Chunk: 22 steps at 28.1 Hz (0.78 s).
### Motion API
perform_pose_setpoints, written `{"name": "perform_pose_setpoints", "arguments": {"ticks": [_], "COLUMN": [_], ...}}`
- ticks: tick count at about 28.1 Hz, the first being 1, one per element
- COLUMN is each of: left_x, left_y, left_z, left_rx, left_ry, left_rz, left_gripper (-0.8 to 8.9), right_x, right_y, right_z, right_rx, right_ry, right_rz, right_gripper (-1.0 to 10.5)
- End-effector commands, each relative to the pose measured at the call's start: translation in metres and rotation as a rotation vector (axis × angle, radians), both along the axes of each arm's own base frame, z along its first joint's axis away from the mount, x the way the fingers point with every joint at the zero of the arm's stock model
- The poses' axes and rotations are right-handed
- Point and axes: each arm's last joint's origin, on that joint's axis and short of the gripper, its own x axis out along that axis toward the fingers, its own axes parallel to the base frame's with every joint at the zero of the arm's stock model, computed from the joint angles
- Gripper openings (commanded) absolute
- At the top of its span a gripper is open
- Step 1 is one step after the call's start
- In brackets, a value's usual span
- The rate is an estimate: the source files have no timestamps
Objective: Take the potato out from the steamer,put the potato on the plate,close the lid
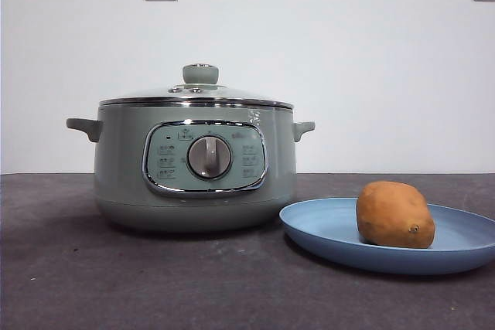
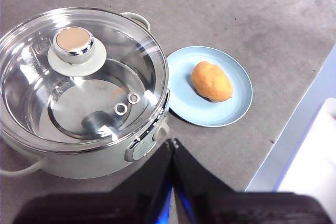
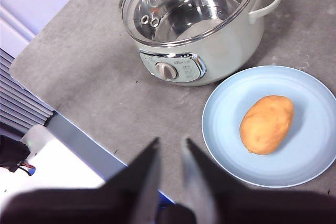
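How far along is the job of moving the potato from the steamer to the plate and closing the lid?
All three steps look done. The potato lies on the plate, beside the steamer. The lid sits on the pot, whose inside looks empty through the glass. Nothing is in hand: the left gripper is shut and the right gripper slightly open, both off the things. Nothing seems left.

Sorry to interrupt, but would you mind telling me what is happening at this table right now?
Nothing is being handled at this moment. The oval orange-brown potato lies on the shallow light-blue plate, beside the round sage-green steamer. The domed glass lid sits closed on the steamer. The left end effector is shut and the right end effector slightly open; both hang above the table, holding nothing. The job looks finished.
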Motion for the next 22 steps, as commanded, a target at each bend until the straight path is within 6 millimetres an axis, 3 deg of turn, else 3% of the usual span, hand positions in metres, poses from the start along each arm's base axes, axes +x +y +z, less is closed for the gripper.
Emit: {"name": "perform_pose_setpoints", "arguments": {"ticks": [1,22], "left_x": [-0.0003,0.0009], "left_y": [-0.0005,-0.0003], "left_z": [0.0011,0.0021], "left_rx": [-0.009,-0.014], "left_ry": [-0.003,-0.009], "left_rz": [-0.006,0.017], "left_gripper": [-0.08,-0.04], "right_x": [0.0001,0.0000], "right_y": [0.0001,0.0000], "right_z": [0.0000,0.0001], "right_rx": [-0.005,-0.005], "right_ry": [-0.010,-0.010], "right_rz": [0.003,0.003], "right_gripper": [0.0,0.0]}}
